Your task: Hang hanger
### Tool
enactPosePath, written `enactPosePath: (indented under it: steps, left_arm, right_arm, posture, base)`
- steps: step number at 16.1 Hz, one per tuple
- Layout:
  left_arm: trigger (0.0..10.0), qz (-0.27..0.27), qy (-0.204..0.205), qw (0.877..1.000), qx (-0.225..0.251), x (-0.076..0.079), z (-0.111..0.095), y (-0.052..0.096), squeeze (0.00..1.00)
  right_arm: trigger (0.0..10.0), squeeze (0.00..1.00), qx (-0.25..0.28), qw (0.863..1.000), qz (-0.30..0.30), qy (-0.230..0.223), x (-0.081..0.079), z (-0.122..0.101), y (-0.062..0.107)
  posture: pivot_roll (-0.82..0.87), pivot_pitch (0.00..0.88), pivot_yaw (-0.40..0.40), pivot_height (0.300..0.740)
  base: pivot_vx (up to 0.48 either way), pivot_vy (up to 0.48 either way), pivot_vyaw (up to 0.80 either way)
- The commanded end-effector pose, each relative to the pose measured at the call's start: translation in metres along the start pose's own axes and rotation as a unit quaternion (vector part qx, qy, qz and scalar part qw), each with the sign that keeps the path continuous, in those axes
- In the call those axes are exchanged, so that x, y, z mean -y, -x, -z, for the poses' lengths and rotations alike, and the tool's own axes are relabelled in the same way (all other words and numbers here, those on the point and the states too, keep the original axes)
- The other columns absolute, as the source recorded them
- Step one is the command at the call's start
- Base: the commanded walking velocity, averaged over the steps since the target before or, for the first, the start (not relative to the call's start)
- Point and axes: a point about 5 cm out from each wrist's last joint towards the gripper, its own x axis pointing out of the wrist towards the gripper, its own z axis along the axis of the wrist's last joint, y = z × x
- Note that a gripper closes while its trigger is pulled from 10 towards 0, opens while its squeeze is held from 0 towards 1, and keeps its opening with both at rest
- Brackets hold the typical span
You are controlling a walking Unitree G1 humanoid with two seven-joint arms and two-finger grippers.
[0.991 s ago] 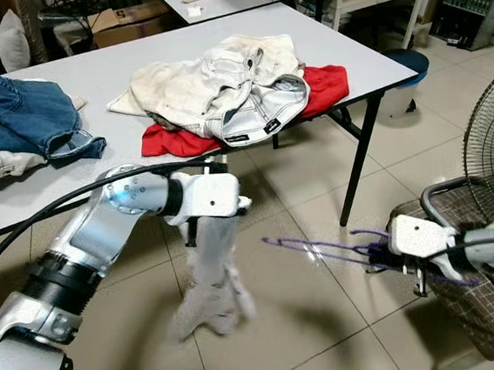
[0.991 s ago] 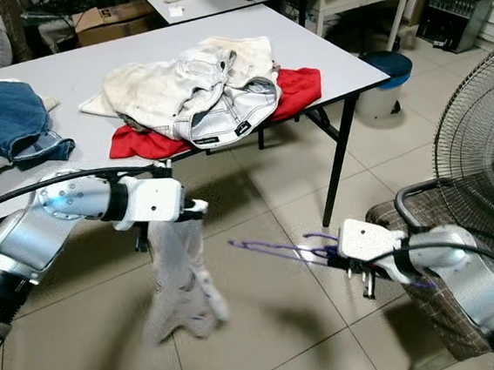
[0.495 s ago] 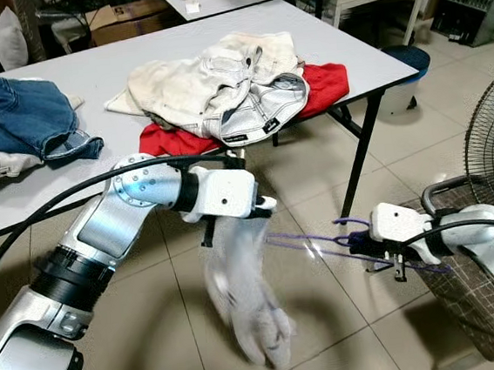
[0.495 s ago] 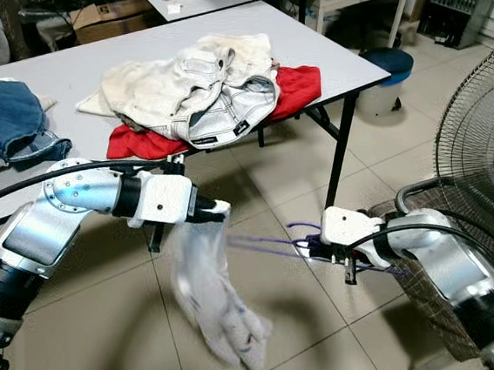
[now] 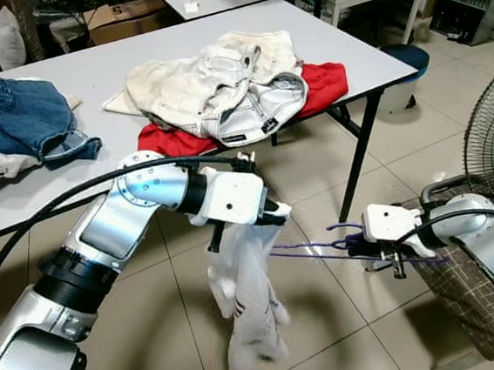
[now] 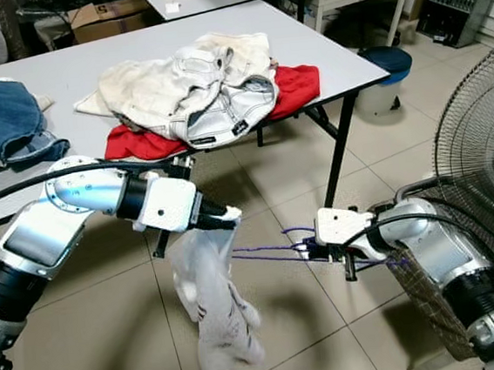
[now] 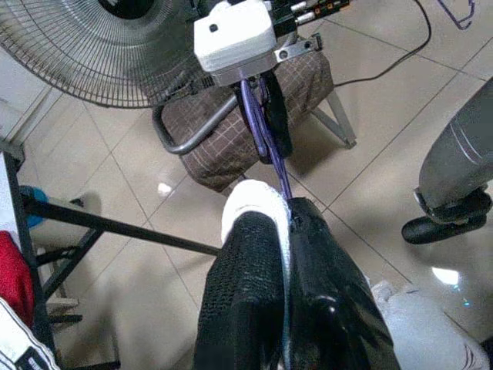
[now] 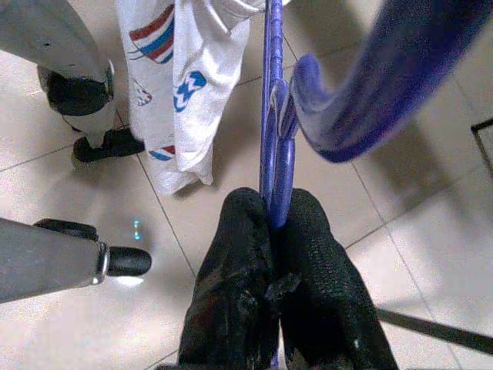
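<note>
Pinching 1 white garment (image 5: 245, 299) are left fingers (image 7: 254, 308), while right fingers (image 8: 239, 308) clamp 1 purple hanger (image 6: 267, 253)

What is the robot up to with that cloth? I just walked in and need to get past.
The left gripper is shut on a white printed garment that hangs down above the tiled floor. The right gripper is shut on a purple hanger, held level with its tip at the garment's top. Behind the arms, other clothes lie on the grey table.
</note>
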Motion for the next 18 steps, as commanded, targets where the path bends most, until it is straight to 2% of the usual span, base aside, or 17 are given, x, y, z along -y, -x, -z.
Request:
enactPosePath:
  steps: [1, 3, 5, 8, 11, 14, 16, 17, 18]
  left_arm:
    - [0.0, 0.002, -0.005, 1.000, 0.002, 0.001, -0.002, 0.003, 0.00]
    - [0.0, 0.018, -0.008, 0.999, 0.037, 0.003, -0.010, 0.000, 0.00]
    - [0.0, 0.026, -0.010, 0.998, 0.048, 0.004, -0.013, -0.004, 0.00]
    - [0.0, 0.048, -0.023, 0.998, 0.043, 0.004, -0.013, -0.013, 0.00]
    - [0.0, 0.050, -0.030, 0.997, 0.043, 0.002, -0.015, -0.017, 0.00]
    - [0.0, 0.043, -0.035, 0.998, 0.041, 0.001, -0.015, -0.016, 0.00]
    - [0.0, 0.035, -0.037, 0.998, 0.041, 0.000, -0.016, -0.015, 0.00]
    - [0.0, 0.032, -0.037, 0.998, 0.043, 0.001, -0.017, -0.015, 0.00]
    - [0.0, 0.032, -0.037, 0.998, 0.044, 0.001, -0.017, -0.015, 0.00]
  right_arm:
    - [10.0, 0.00, 0.004, 1.000, 0.002, 0.007, 0.006, -0.003, 0.005]
    - [10.0, 0.00, -0.012, 1.000, -0.012, 0.026, 0.008, 0.000, 0.003]
    - [10.0, 0.00, -0.016, 0.999, -0.022, 0.034, 0.010, -0.002, 0.001]
    - [10.0, 0.00, -0.035, 0.995, -0.059, 0.069, 0.018, -0.011, -0.005]
    - [10.0, 0.00, -0.063, 0.990, -0.104, 0.077, 0.014, -0.007, -0.011]
    - [10.0, 0.00, -0.081, 0.984, -0.153, 0.052, -0.001, 0.005, -0.016]
    - [10.0, 0.00, -0.091, 0.978, -0.185, -0.009, -0.018, 0.022, -0.021]
    - [10.0, 0.00, -0.076, 0.976, -0.195, -0.058, -0.028, 0.029, -0.024]
    - [10.0, 0.00, -0.068, 0.974, -0.198, -0.080, -0.032, 0.032, -0.025]
  posture:
    - [-0.05, 0.057, 0.061, 0.740]
    - [-0.05, 0.058, 0.068, 0.740]
    - [-0.05, 0.058, 0.068, 0.740]
    - [-0.05, 0.061, 0.070, 0.740]
    - [-0.05, 0.060, 0.062, 0.740]
    - [-0.05, 0.061, 0.055, 0.740]
    - [-0.05, 0.062, 0.052, 0.740]
    - [-0.05, 0.061, 0.049, 0.740]
    - [-0.05, 0.061, 0.049, 0.740]
  base:
    - [0.000, 0.000, 0.00]
    - [0.000, 0.000, 0.00]
    - [0.000, 0.000, 0.00]
    - [0.000, 0.000, 0.00]
    - [0.000, 0.000, 0.00]
    - [0.000, 0.000, 0.00]
    - [0.000, 0.000, 0.00]
    - [0.000, 0.000, 0.00]
    - [0.000, 0.000, 0.00]
